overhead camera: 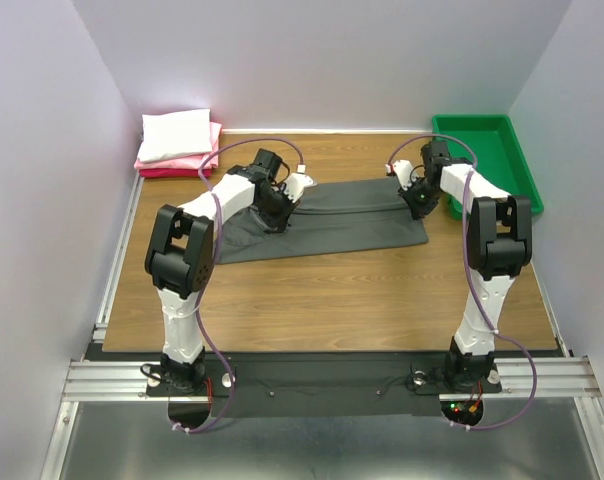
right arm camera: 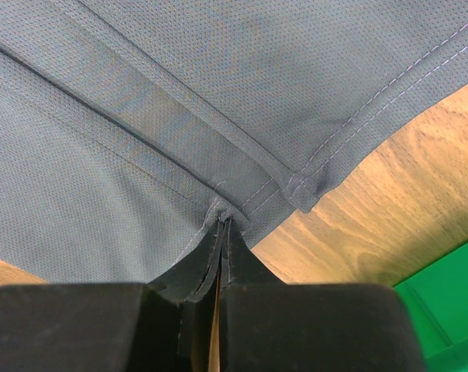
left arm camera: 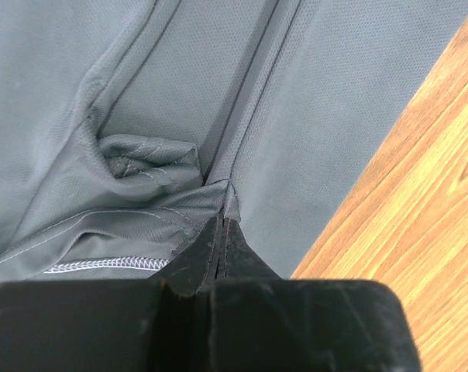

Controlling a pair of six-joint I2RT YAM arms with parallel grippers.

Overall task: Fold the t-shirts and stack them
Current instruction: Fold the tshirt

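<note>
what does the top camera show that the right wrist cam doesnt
Only the top view: the folded stack of white and pink t-shirts in the far left corner, the left hand at one end of the grey t-shirt, and that shirt's overall spread. Only the right wrist view: the hem stitching close up, with the right hand pinched shut on a fold of cloth. Both: the grey t-shirt, the wooden table and the green tray.

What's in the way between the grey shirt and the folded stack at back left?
The left arm. The left gripper and right gripper are shut on the grey shirt; the arm's white link and purple cable lie between it and the folded stack.
</note>
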